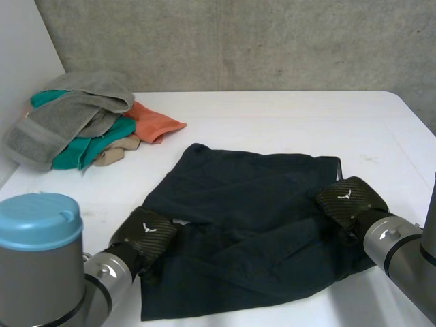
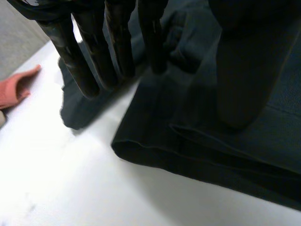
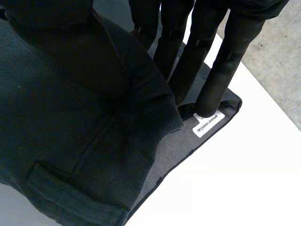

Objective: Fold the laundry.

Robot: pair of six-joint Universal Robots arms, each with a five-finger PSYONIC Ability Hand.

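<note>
A dark garment (image 1: 252, 225) lies spread in the middle of the white table (image 1: 286, 122). My left hand (image 1: 146, 235) is moving at its left edge. In the left wrist view its fingers (image 2: 84, 61) are straight and spread over the folded hem (image 2: 211, 150), with the thumb (image 2: 244, 70) apart from them on top of the cloth. My right hand (image 1: 351, 197) is at the garment's right edge. There a fold of the dark cloth (image 3: 70, 141) sits pinched between the thumb (image 3: 61, 33) and the straight fingers (image 3: 207, 61), whose tips touch the inner layer by a white label (image 3: 208, 123).
A heap of laundry sits at the back left: a grey towel (image 1: 68, 112), a teal cloth (image 1: 95, 146), an orange cloth (image 1: 157, 122) (image 2: 16, 87) and a beige piece (image 1: 116, 153). A concrete wall stands behind the table.
</note>
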